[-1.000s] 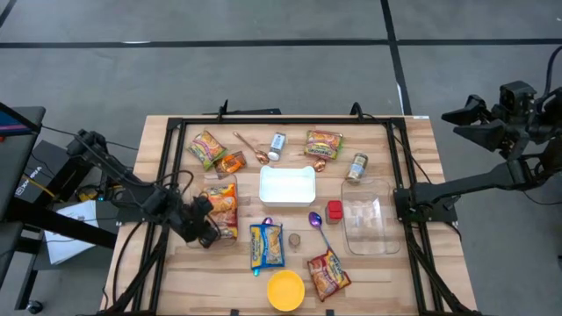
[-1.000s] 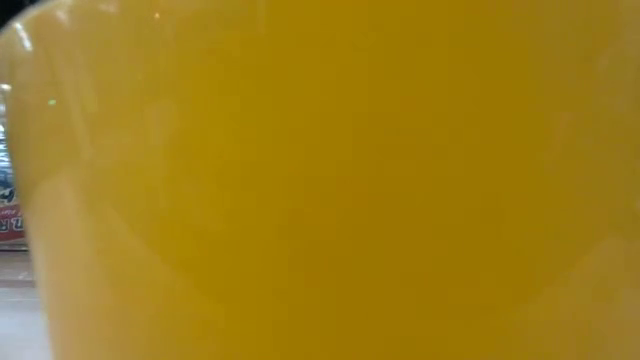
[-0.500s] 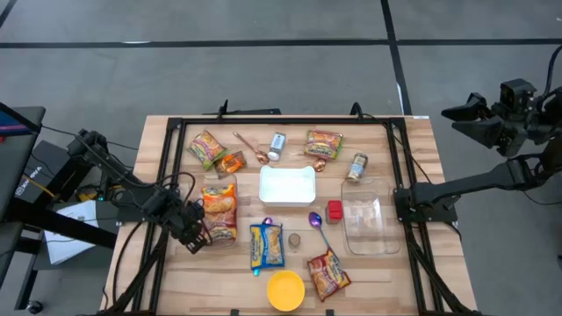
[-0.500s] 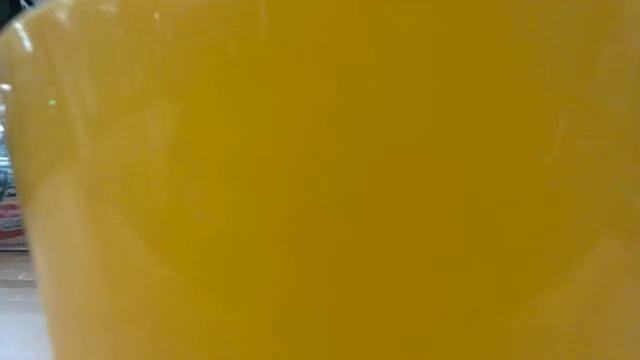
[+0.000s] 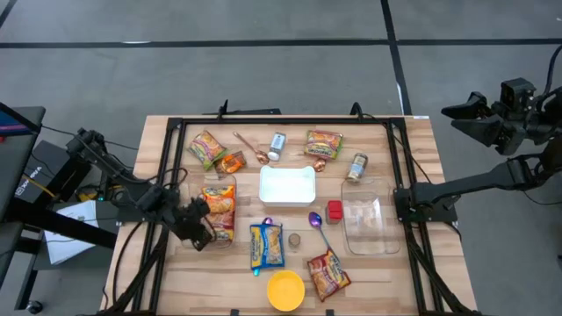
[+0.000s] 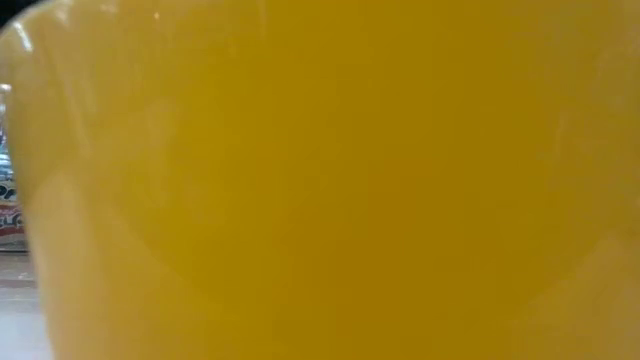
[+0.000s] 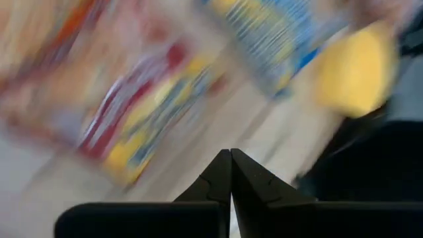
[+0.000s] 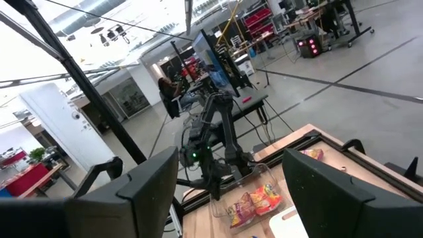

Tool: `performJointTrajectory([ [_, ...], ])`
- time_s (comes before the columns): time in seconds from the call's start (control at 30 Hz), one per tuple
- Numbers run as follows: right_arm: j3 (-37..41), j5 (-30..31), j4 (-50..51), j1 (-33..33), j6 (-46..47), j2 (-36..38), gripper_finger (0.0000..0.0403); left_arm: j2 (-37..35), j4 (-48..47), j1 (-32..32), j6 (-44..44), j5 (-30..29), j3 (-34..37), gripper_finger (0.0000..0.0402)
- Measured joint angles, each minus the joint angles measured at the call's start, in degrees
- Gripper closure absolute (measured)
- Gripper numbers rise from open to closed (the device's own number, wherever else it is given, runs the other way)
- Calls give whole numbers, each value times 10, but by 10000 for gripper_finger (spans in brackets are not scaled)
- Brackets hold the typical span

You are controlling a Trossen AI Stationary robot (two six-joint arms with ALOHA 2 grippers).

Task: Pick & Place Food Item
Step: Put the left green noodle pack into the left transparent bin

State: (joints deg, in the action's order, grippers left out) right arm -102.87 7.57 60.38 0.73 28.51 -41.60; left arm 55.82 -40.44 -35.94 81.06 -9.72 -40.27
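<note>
Left pincer (image 5: pixel 198 230) sits low over the surface (image 5: pixel 158 290), centre-left of the high view, fingers (image 7: pixel 230 173) pressed together with nothing between them per the left wrist view. It is just beside the left edge of the orange noodle packet (image 5: pixel 219 209), the likely food item; whether it touches the packet cannot be told from above. Right pincer (image 5: pixel 465 117) is parked off the surface at the far right of the frame, raised, its fingers spread apart and empty in the right wrist view. Risk, as a judgement: with the fingers closed, a descent here would only push the flat packet sideways toward the blue packet (image 5: pixel 266 245) just to its right, or slide it under the tips. It lies flat, so there is little edge to pinch, and a grasp may crumple the wrapper or slip off. The left wrist view is smeared, so aim is hard to confirm. The low view is filled by the yellow bowl (image 5: pixel 285 289) and gives no check on height. Against the frame half a second ago: the left pincer has shifted slightly right, closer to the packet's lower left corner; the packet has shifted too; the white tray (image 5: pixel 287 184) and the right arm have not moved.
</note>
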Motion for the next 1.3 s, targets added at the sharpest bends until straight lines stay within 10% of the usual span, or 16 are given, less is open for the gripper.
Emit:
performJointTrajectory([
  [0.2,0,0,0,0,-5,0,138,-11,206,0,-182,-216,0,400],
  [0.37,0,0,0,0,-15,0,138,-13,615,52,-528,-440,0,390],
  [0.47,0,0,0,0,-20,0,138,-9,896,134,-764,-390,-1,383],
  [0.6,0,15,-9,0,-20,0,138,6,1109,270,-921,-129,-30,375],
  [0.97,0,30,-23,0,-3,0,138,19,683,490,-897,-14,-283,353],
  [1.3,0,67,-15,-1,-5,0,138,46,663,531,-896,27,-341,330],
])
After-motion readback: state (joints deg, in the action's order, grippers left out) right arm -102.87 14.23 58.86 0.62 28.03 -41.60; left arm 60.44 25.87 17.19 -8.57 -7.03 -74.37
